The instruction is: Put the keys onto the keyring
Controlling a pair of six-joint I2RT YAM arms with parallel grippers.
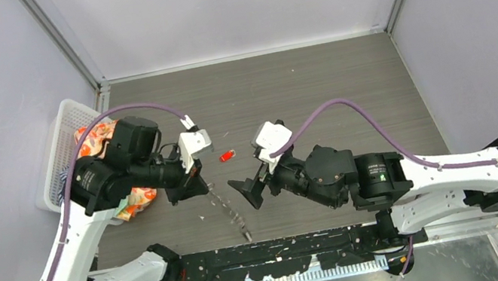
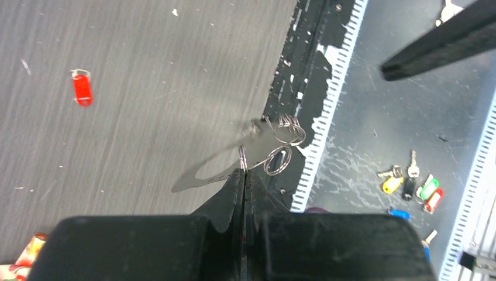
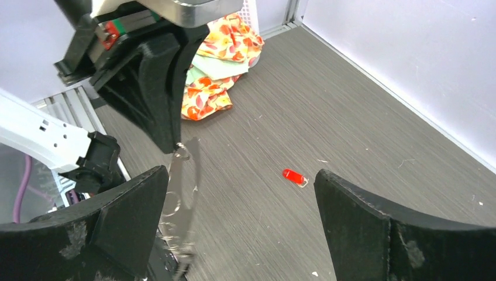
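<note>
Fingers, left gripper (image 2: 243,174): pressed flat together, pinching the top loop of the keyring (image 3: 178,205) at their tips.
Fingers, right gripper (image 3: 241,181): spread wide, with nothing between them.
Red key (image 1: 226,156): lies flat and alone on the dark wood-grain table (image 1: 313,84), touched by neither gripper. It has a bright red head with a small silver bit at one end, too small to make out further.
Keyring, place: closer to the arm bases than the red key and apart from it. It dangles from the left fingertips as a string of thin silver loops. The lower end hangs near the black strip (image 1: 286,245) on the table's near edge, and whether it touches anything cannot be told. It is blurred in the right wrist view.
Left gripper, place: just left of the red key and slightly closer to the bases.
Right gripper, place: right of the red key and closer to the bases. Its open jaws face the hanging keyring, which hangs just beside its left finger.
Cloth (image 1: 94,139): orange floral, well left of the red key, spilling from the basket.
Basket (image 1: 62,137): white mesh, farther left than the cloth, at the table's left edge.
Coloured keys (image 2: 409,186): a small cluster with yellow, green, red and blue heads on a grey surface beyond the black strip, well apart from the red key.
</note>
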